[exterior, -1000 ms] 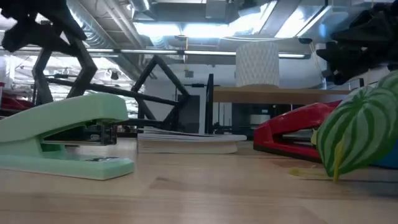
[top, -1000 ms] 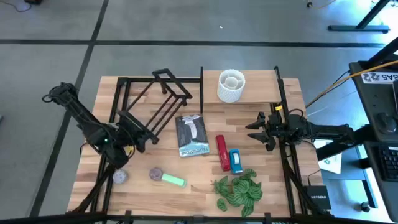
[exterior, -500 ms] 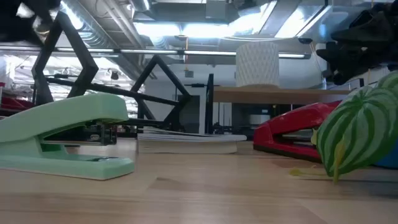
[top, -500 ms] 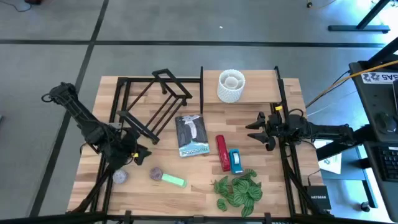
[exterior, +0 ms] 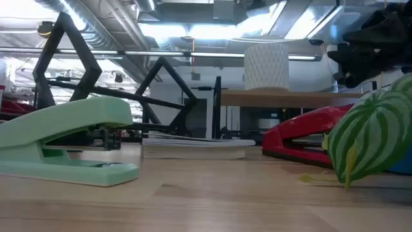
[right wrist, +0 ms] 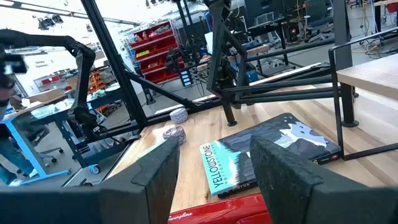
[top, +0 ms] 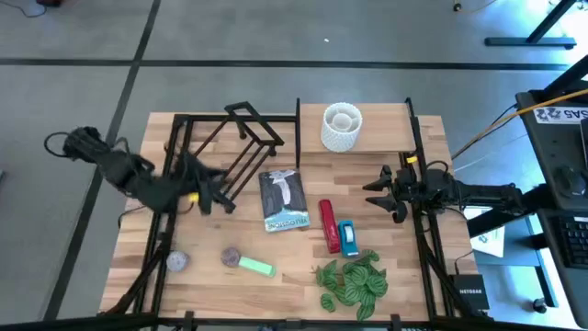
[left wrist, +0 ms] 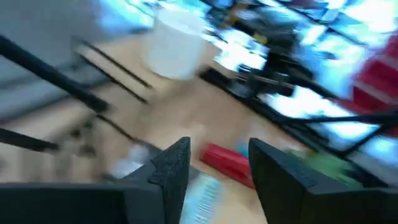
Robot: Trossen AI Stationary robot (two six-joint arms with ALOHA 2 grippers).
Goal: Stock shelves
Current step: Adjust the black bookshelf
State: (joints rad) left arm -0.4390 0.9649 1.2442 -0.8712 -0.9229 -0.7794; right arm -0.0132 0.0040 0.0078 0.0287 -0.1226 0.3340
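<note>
From above, the left gripper [top: 213, 187] hovers beside the black rack [top: 241, 138] near the desk's far-left corner, seemingly between picks; next it needs an item. Its wrist view shows fingers [left wrist: 171, 163] apart, empty. The right gripper [right wrist: 211, 163], open and empty, waits below the shelf board [top: 386, 129].

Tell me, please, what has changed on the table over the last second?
The left gripper has swung from the table's front-left area back toward the black rack, empty, fingers open. The right gripper stayed open above the table's right side. Book, staplers, plant and white pot have not moved.
</note>
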